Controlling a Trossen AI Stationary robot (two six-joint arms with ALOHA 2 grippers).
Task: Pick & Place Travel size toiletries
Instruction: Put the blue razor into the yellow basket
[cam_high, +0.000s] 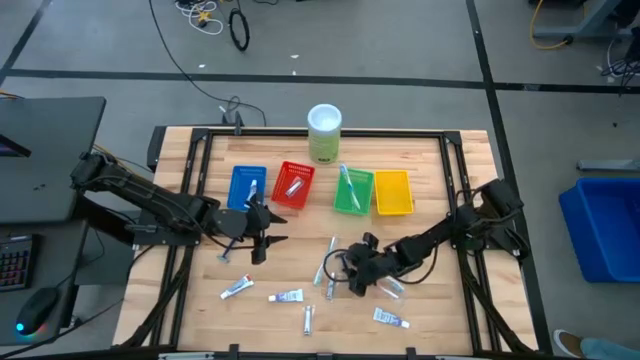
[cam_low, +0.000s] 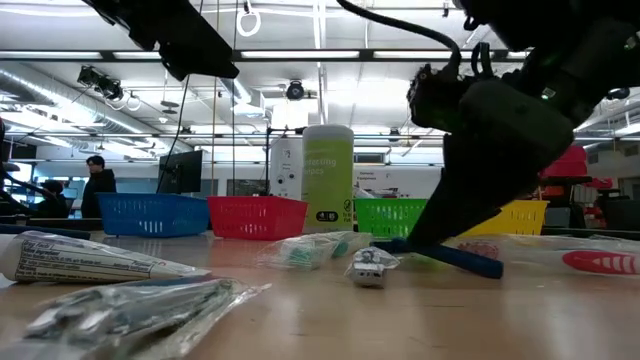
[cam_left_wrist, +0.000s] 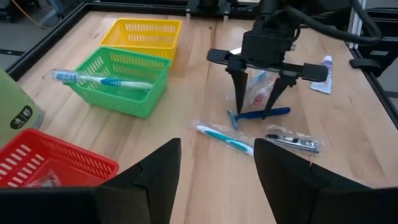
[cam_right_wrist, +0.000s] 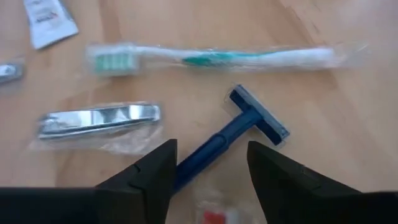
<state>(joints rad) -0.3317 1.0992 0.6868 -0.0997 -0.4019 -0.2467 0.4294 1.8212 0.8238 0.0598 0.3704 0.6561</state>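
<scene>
My right gripper (cam_right_wrist: 210, 167) stands open low over the table's middle, near the front. Its two fingers stand on either side of the handle of a blue razor (cam_right_wrist: 241, 126), which lies flat on the wood; in the left wrist view the razor (cam_left_wrist: 260, 114) shows between the fingertips. Next to it lie a wrapped toothbrush (cam_right_wrist: 211, 56) and a wrapped metal nail clipper (cam_right_wrist: 99, 118). Several white tubes (cam_high: 287, 296) lie along the front. My left gripper (cam_high: 262, 238) hangs open and holding nothing, above the table in front of the blue tray (cam_high: 247, 186).
A red tray (cam_high: 293, 185), a green tray (cam_high: 352, 190) with a toothbrush (cam_left_wrist: 102, 81) in it, and a yellow tray (cam_high: 393, 192) stand in a row with the blue one. Behind them stands a pale green cylinder (cam_high: 324, 133). Bare wood lies at the table's left and right sides.
</scene>
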